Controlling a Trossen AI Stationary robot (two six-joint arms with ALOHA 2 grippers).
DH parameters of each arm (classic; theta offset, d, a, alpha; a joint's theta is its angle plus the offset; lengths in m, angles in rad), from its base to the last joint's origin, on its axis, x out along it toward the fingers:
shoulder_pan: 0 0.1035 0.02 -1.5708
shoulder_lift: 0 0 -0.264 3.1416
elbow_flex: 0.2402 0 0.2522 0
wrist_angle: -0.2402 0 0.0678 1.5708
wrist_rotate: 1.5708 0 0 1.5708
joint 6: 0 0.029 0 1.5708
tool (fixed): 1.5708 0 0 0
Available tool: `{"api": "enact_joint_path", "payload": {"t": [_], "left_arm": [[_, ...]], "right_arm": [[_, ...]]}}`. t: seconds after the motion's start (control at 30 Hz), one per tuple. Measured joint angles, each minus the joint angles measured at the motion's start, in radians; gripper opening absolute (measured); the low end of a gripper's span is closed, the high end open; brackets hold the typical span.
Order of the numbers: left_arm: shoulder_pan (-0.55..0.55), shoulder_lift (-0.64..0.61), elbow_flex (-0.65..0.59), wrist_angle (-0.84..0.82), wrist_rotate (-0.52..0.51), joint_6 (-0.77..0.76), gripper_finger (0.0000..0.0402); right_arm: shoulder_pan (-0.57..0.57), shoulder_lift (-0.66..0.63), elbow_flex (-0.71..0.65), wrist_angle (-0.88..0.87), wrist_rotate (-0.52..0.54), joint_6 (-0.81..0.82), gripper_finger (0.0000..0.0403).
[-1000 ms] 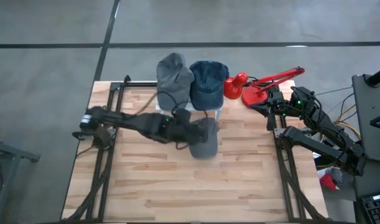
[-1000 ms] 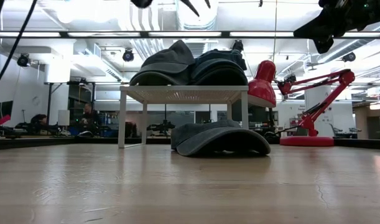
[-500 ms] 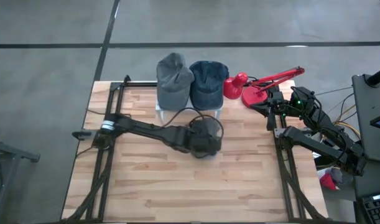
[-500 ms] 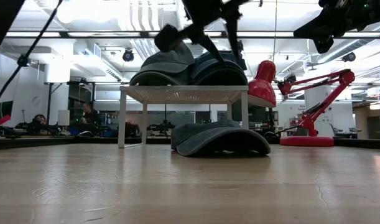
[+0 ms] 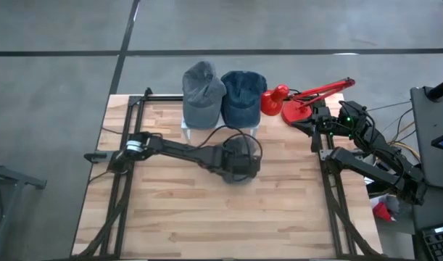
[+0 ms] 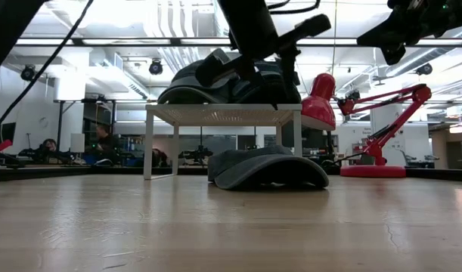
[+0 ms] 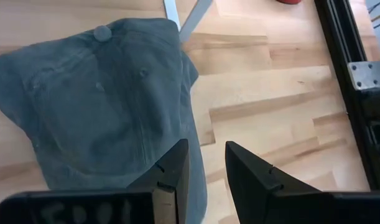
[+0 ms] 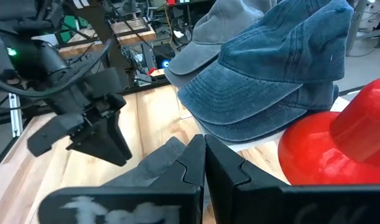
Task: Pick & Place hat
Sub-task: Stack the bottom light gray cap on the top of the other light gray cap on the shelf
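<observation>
- The hat point(image 5: 239, 161) is a grey-green cap of washed cotton, with a small button on its crown and stitched panel seams; it lies flat on the table point(image 5: 279, 210), just in front of a small white stand point(image 6: 223, 115), and is not lifted.
- The left gripper point(image 7: 202, 180) hangs over the hat, near the cap's edge, its fingers point(image 7: 171, 174) a little apart with bare wood showing in the gap; they pinch nothing.
- The right gripper point(image 8: 204, 158) waits at the table's far right corner, its fingers pressed together and empty.
- On the stand sit two stacks of caps side by side, one topped by a grey cap point(image 5: 201, 87) and the other by a blue denim cap point(image 5: 243, 90).
- A red desk lamp point(image 5: 301, 101) stands just beside the stand, toward the right arm.
- The table is pale butcher-block wood with black metal rails along both sides.
- Around the table lies grey concrete floor; beyond it, the low view shows a bright workshop with white ceiling ducts and people seated at far benches.
</observation>
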Motion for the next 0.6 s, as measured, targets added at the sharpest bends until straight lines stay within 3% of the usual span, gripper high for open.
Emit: {"api": "enact_joint_path", "payload": {"t": [0.2,0.47,0.6], "left_arm": [[0.013,0.002,0.0,-0.001,-0.006,0.031,0.0117],[0.015,0.002,-0.001,-0.024,-0.017,0.02,0.0239],[0.019,0.001,-0.021,-0.018,-0.013,0.023,0.0281]], "right_arm": [[0.0,0.0,0.0,0.0,0.0,-0.001,0.0008],[0.0,-0.001,0.0,-0.021,0.0,-0.03,0.0008],[0.0,0.0,0.0,-0.057,0.0,-0.048,0.0008]]}}
